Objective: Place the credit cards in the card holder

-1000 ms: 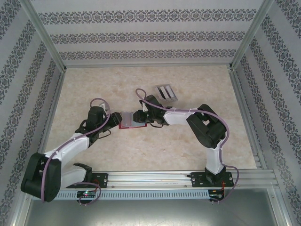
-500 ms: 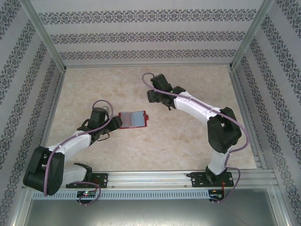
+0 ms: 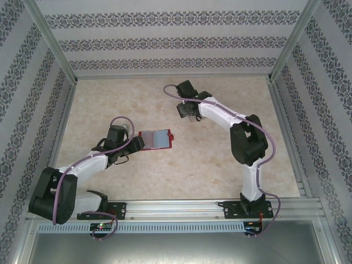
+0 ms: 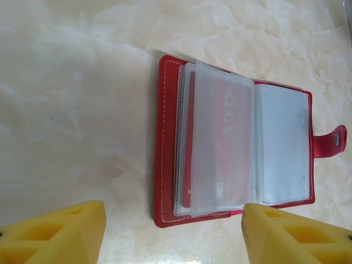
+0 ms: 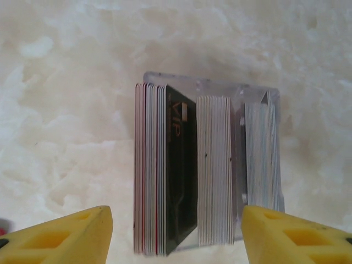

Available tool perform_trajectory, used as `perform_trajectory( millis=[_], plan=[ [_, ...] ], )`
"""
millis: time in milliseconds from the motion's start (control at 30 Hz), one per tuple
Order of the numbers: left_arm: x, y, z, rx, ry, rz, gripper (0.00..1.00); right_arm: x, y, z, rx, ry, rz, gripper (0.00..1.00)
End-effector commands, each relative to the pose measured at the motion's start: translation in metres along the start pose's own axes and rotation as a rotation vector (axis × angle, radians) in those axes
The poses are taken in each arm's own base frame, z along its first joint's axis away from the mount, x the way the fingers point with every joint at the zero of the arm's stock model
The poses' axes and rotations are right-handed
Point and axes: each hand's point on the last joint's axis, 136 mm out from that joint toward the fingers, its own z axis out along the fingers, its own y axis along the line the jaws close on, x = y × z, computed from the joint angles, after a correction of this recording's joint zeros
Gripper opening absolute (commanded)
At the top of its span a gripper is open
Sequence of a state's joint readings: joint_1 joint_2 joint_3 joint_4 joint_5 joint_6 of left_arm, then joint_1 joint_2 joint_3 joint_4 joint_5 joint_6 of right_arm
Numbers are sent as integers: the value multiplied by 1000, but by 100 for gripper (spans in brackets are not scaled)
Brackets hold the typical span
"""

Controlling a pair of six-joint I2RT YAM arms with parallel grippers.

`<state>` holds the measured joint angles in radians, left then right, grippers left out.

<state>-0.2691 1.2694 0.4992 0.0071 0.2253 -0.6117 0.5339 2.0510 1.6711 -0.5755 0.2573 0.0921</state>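
Top external: open card holder [image 3: 157, 139] lies just right of left gripper [image 3: 136, 144]; right gripper [image 3: 190, 114] is well apart, farther back.
Left wrist: jaws wide, empty; holder lies ahead.
Right wrist: jaws wide, empty; credit cards [image 5: 181, 170] stand on edge in slotted stand [image 5: 258, 93] ahead, long axis vertical.

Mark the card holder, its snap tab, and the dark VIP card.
card holder [image 4: 165, 143]: left wrist view, red cover's left border.
snap tab [image 4: 333, 143]: left wrist view, middle of the tab.
dark card [image 5: 180, 181]: right wrist view, its black face.
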Motion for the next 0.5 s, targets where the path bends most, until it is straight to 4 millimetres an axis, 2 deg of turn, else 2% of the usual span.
perform_trajectory(
  millis=[0, 100, 200, 467],
  plan=[
    [-3, -8, 0, 15, 6, 33, 67, 3, -17, 11, 94, 43, -50, 64],
    [-5, -10, -2, 17, -1, 35, 67, 2, -24, 14, 132, 54, -60, 64],
    [-5, -10, -3, 16, -8, 34, 67, -4, -32, 9, 172, 38, -59, 63],
    [-1, -7, 1, 8, 12, 31, 67, -15, -46, -5, 243, 7, -65, 50]
  ],
)
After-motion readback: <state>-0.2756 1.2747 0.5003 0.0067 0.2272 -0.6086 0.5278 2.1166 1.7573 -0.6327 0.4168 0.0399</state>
